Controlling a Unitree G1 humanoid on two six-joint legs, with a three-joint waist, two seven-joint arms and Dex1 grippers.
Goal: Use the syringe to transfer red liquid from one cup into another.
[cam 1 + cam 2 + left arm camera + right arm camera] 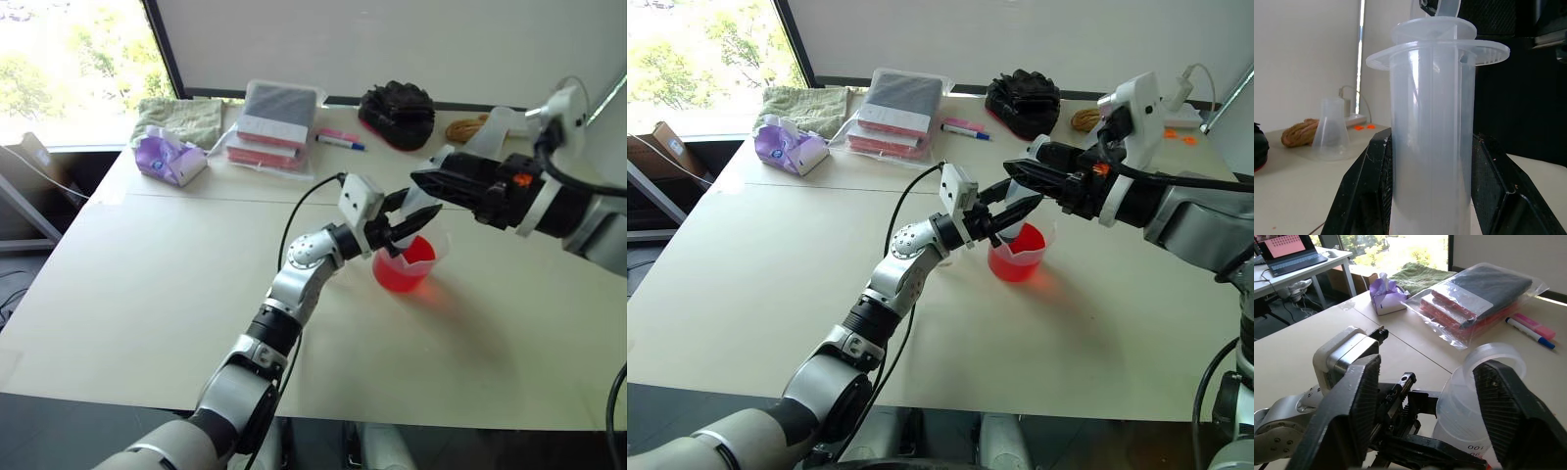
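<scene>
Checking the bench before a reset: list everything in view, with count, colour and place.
syringe: one, clear, above the beaker
beaker: one, clear, table centre-right
red liquid: one pool, red, in the beaker
small cup: one, clear, far right
tissue pack: one, purple, far left
towel: one, green, far left
bag: one, grey and red contents, far middle
markers: two, pink and blue, beside the bag
left end effector: one, black, shut on the syringe
right end effector: one, black, by the syringe's top
</scene>
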